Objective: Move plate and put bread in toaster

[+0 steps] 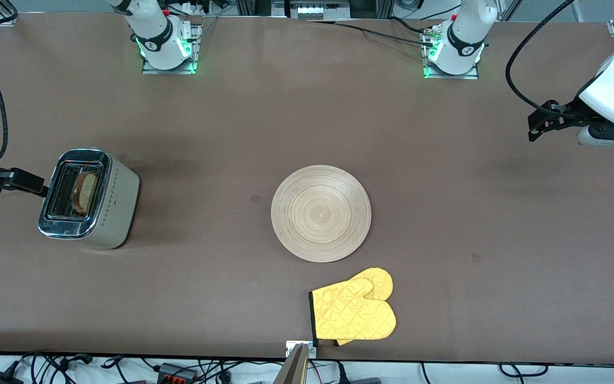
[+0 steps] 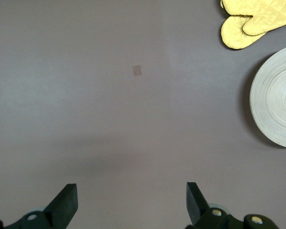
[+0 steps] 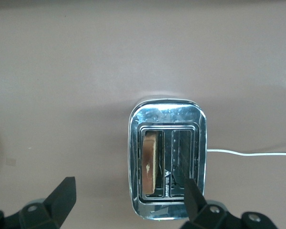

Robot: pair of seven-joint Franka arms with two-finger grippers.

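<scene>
The light-wood plate (image 1: 320, 213) lies flat at the middle of the table; its edge also shows in the left wrist view (image 2: 279, 98). The toaster (image 1: 91, 200) stands toward the right arm's end of the table. The bread (image 1: 86, 193) stands on edge in one of its slots, as the right wrist view shows (image 3: 150, 164). My right gripper (image 1: 40, 188) is open and empty, up beside the toaster (image 3: 167, 162) and over its end (image 3: 128, 195). My left gripper (image 1: 539, 124) is open and empty over bare table at the left arm's end (image 2: 131, 200).
A yellow quilted oven mitt (image 1: 355, 312) lies nearer to the front camera than the plate, close to the table's edge; it also shows in the left wrist view (image 2: 255, 21). The toaster's white cord (image 3: 248, 153) trails off across the table.
</scene>
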